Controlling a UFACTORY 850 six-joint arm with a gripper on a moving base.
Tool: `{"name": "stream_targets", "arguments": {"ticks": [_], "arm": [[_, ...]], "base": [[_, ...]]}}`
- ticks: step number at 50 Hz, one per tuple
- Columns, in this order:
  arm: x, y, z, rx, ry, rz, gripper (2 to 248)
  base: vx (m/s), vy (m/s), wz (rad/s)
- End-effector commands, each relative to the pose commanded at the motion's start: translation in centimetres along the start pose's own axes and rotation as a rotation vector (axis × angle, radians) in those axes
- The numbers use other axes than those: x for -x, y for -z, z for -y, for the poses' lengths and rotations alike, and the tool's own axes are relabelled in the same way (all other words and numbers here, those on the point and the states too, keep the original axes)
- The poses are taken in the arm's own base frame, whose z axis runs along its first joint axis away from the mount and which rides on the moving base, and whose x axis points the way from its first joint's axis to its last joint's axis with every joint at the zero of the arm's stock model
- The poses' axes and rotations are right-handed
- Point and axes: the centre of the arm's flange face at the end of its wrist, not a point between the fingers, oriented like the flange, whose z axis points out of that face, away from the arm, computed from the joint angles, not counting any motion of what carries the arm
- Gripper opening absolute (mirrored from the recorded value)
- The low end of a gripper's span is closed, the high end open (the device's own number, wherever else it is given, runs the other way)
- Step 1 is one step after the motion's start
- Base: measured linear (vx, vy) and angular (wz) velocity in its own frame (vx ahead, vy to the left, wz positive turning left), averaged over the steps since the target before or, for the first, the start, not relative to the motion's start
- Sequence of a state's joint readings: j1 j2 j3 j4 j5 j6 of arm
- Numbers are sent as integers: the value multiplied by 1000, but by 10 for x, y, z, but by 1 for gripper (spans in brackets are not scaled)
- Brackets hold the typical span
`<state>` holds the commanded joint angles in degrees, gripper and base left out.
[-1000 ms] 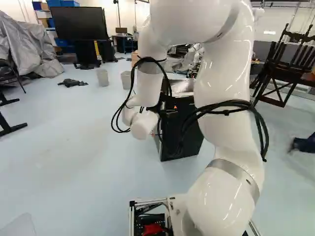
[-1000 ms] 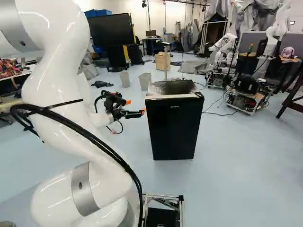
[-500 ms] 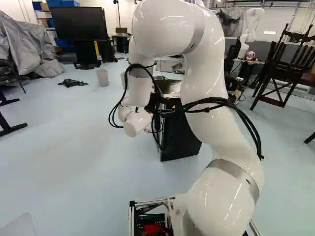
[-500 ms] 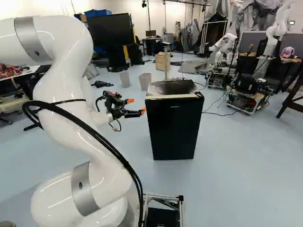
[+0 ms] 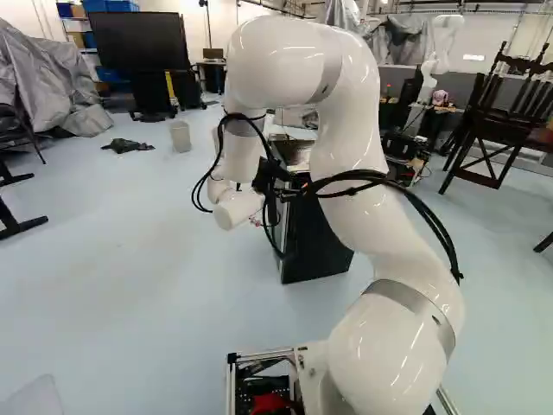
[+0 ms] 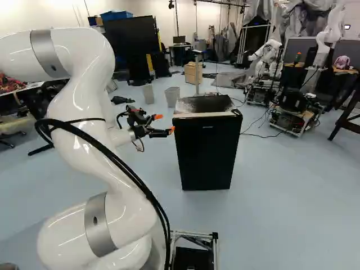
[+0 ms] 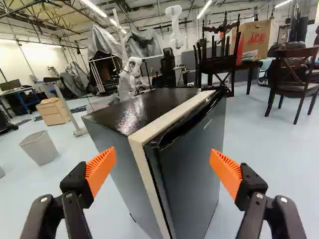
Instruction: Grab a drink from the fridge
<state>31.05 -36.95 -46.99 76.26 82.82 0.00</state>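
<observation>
Drink of any kind is out of sight, presumably behind the closed door (image 7: 197, 159) of the black mini fridge (image 6: 205, 152). Nearest, the gripper (image 7: 162, 156) stands wide open and holds nothing, its orange pads (image 7: 227, 172) well apart and the fridge ahead between them. It is near the upper front corner at the fridge's left edge in the right base view, and looks clear of it in the wrist view. I'd call this the approach to the door, early in the job. The next move should bring one fingertip to the door's free edge, apparently the nearer one, and pull outward; coming in too square could shove the fridge along the floor (image 6: 292, 202).

The door is dark and smooth, with a recessed groove (image 7: 189, 124) along its upper edge. Behind it runs a cream strip (image 7: 167, 119), then a grey cabinet side (image 7: 130, 184) and a glossy black top (image 7: 144, 107) with pale speckled glare. Farther off, past the fridge's sides, are a wastebasket (image 7: 40, 148), a wooden crate (image 7: 52, 112) and another white robot arm (image 7: 130, 74)
</observation>
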Motion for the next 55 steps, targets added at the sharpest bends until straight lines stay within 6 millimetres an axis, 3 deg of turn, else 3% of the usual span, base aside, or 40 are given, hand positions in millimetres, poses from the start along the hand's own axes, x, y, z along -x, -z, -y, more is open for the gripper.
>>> {"name": "stream_targets", "arguments": {"ticks": [14,55], "arm": [[2,-14,5,23,-16,14,247],[5,-39,-5,77,-27,78,247]], "base": [[0,0,0],[0,0,0]]}}
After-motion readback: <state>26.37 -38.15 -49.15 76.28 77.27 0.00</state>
